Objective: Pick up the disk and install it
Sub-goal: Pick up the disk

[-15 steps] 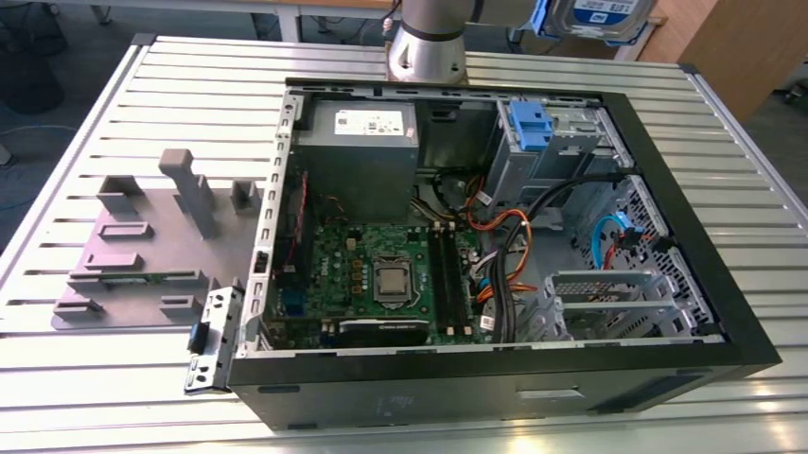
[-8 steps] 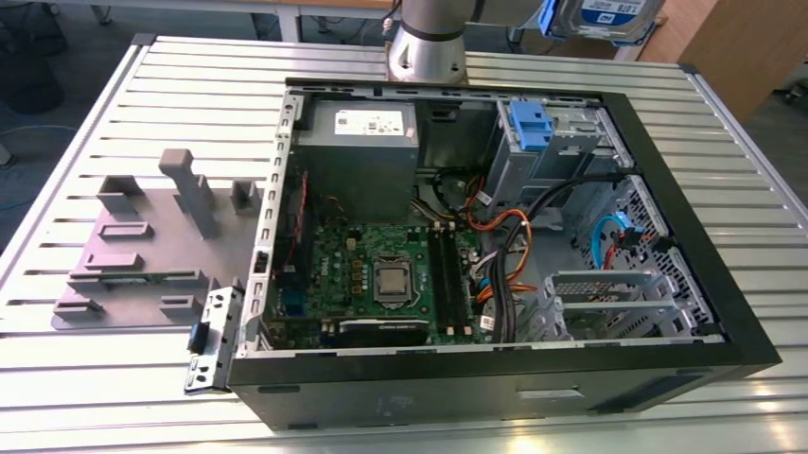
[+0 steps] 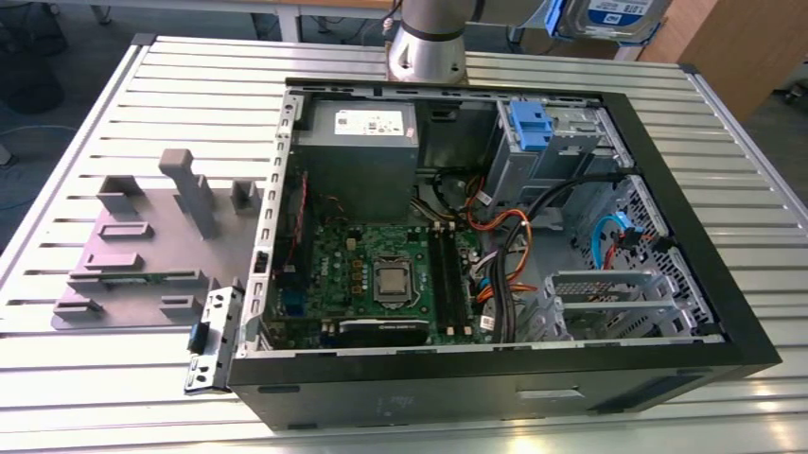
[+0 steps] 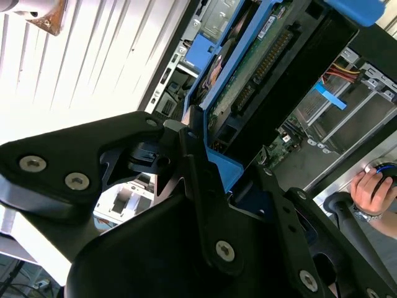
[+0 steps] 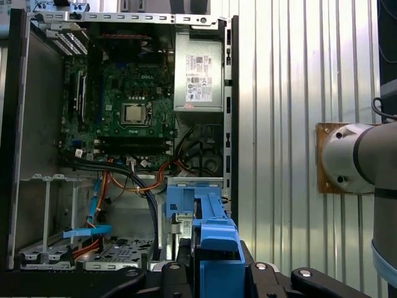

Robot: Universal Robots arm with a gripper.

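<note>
The disk (image 3: 614, 15), a silver drive with a white-and-blue label in a blue carrier bracket, hangs high above the case's far corner on the exterior view's right. In the second wrist view its green underside (image 4: 257, 59) runs away from my gripper (image 4: 217, 164), whose black fingers (image 4: 192, 139) are shut on the blue carrier's end. The first wrist view looks down past the carrier (image 5: 214, 239) in my gripper (image 5: 216, 267) into the open computer case (image 5: 232, 93). Below it stands the grey drive bay with its fixed blue latch piece (image 5: 183, 200), which is also in the exterior view (image 3: 528, 123).
The case (image 3: 707, 236) lies open on a slatted metal table (image 3: 189, 95). Inside are a motherboard (image 3: 378, 265), a power supply (image 3: 360, 123) and loose cables (image 3: 505, 246). A grey peg fixture (image 3: 151, 246) sits to the exterior view's left. A person's hand (image 4: 372, 186) rests beside the case.
</note>
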